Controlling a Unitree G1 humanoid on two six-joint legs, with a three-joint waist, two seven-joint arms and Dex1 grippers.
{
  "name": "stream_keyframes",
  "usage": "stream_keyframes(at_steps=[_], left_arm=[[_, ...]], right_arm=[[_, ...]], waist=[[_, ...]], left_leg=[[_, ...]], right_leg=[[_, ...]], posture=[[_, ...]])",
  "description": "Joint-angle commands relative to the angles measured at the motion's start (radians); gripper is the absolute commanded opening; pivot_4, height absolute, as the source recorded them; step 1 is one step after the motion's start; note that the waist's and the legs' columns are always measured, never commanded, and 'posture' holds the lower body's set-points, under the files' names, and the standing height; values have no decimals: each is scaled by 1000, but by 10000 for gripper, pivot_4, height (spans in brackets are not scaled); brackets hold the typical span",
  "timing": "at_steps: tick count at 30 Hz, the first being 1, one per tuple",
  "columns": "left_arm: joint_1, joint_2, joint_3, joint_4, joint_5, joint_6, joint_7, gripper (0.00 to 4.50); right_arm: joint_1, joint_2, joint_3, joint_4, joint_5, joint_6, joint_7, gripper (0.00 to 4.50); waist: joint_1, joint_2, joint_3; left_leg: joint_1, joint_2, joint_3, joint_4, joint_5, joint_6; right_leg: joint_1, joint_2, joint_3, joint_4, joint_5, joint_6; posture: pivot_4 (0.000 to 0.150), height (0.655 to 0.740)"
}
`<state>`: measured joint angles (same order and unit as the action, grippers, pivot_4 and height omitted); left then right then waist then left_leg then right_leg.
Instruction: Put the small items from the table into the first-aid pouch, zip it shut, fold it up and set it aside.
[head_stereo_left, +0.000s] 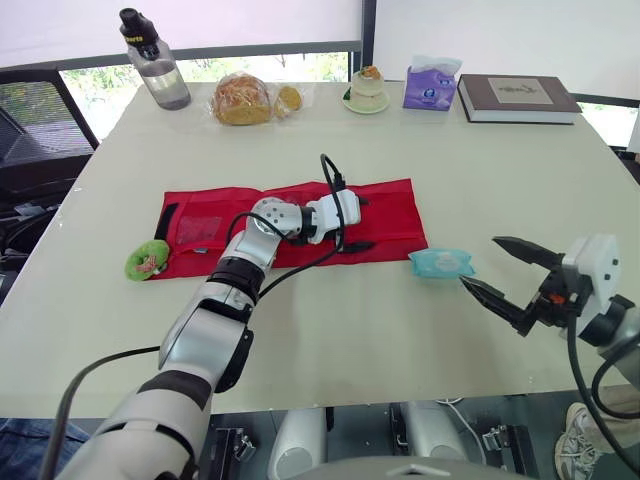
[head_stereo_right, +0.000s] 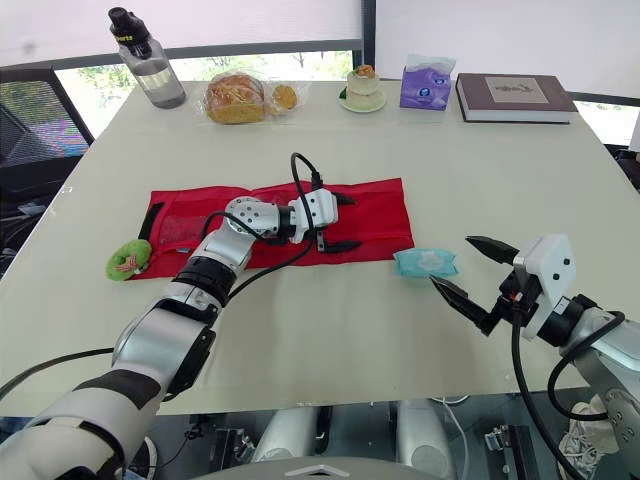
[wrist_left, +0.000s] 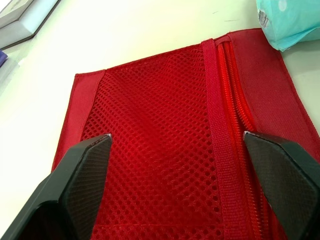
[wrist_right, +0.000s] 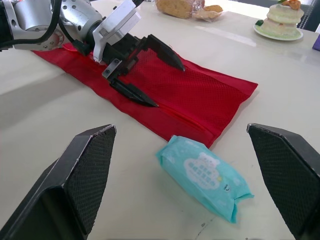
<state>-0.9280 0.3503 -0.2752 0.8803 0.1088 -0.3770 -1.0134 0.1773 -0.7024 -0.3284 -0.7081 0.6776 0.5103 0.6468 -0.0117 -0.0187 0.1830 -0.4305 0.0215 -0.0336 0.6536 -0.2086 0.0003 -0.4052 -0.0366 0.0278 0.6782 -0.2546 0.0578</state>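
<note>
The red first-aid pouch (head_stereo_left: 390, 215) lies unfolded and flat across the middle of the table, mesh pocket up. Its zipper (wrist_left: 235, 115) runs along the mesh. My left gripper (head_stereo_left: 365, 222) hovers open just over the pouch's right half, with nothing between its fingers. A teal pack of wipes (head_stereo_left: 441, 263) lies on the table just off the pouch's right end. My right gripper (head_stereo_left: 480, 262) is open, right of the pack and a little nearer the table's front, apart from it. A small green round item (head_stereo_left: 148, 260) rests against the pouch's left end.
Along the far edge stand a water bottle (head_stereo_left: 155, 60), bagged bread (head_stereo_left: 243, 98), a dessert on a small plate (head_stereo_left: 366, 90), a purple tissue pack (head_stereo_left: 430, 85) and a book (head_stereo_left: 515, 97). A black chair (head_stereo_left: 35, 130) sits off the left side.
</note>
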Motion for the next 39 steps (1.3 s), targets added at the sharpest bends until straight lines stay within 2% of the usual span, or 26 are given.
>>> stream_keyframes(at_steps=[1,9,11,13,18,20,24,28,33,39], left_arm=[[2,4,3,-27,1,-24,-10,44677],[7,7,-6,-14,36,-49,22,44677],[6,5,-1,-12,34,-42,31,39832],[6,2,2,-15,29,-37,35,32734],[8,-6,9,-26,14,-29,28,7089],[7,-8,12,-29,11,-28,28,1584],[5,-18,25,-43,-12,-16,24,1584],[2,-25,34,-79,-34,-17,14,1584],[-4,-35,33,-117,-33,-11,15,1584],[4,-42,32,-154,-30,6,17,1584]], right_arm=[[-14,2,-8,-11,-7,-24,1,45000],[-20,2,2,-7,-17,-26,0,45000],[-15,0,-2,-6,-18,-33,8,45000],[-8,-2,-3,-4,-25,-42,19,45000],[-9,5,-2,-2,-37,-52,30,45000],[-11,8,1,2,-43,-60,32,45000],[-12,8,7,16,-53,-72,41,45000],[-35,-49,74,92,-150,-93,89,45000],[-167,-112,170,263,-209,-139,221,45000],[-354,-122,287,498,-278,-203,355,45000]], waist=[[0,0,0],[0,0,0],[0,0,0],[0,0,0],[0,0,0],[0,0,0],[0,0,0],[0,0,0],[-3,0,0],[-1,0,0]], left_leg=[[0,0,0,0,0,0],[0,0,0,0,0,0],[0,0,0,0,0,0],[0,0,0,0,0,0],[0,0,0,0,0,0],[0,0,0,0,0,0],[0,0,0,0,0,0],[0,0,0,0,0,0],[1,0,0,1,0,0],[0,0,0,0,0,0]], right_leg=[[0,0,0,0,0,0],[0,0,0,0,0,0],[0,0,0,0,0,0],[0,0,0,0,0,0],[0,0,0,0,0,0],[0,0,0,0,0,0],[0,0,0,0,0,0],[0,0,0,0,0,0],[0,0,0,1,0,0],[0,1,0,0,0,0]], posture=[[1500,7400],[1500,7400],[1500,7400],[1500,7400],[1500,7400],[1500,7400],[1500,7400],[1500,7400],[1500,7400],[1500,7400]])
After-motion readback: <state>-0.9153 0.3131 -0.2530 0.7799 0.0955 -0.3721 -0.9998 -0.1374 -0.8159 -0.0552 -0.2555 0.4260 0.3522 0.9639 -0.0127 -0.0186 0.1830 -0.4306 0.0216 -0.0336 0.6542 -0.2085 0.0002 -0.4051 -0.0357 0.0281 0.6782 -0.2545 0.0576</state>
